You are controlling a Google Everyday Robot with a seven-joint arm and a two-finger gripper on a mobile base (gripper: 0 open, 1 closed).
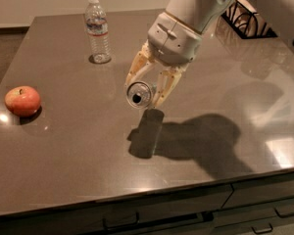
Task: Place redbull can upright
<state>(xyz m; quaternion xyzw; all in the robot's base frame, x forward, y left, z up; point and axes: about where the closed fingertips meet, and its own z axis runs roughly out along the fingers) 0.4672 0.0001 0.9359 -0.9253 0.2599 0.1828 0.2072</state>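
Pincer (146, 93) clamped on redbull can (139, 96), held above desk (63, 136) center; can tipped sideways, top twd front edge. Bottle (98, 31) near back edge, apple (22, 101) by left edge.

Overhead light casts a dark shadow (201, 141) on the table (63, 146) below the pincer (144, 95).

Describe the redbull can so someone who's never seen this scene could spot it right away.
Look over the middle of the brown table, where the end effector hangs. The redbull can is clamped in it, silver top facing the camera. Unlike the standing water bottle and the apple, it's held off the surface.
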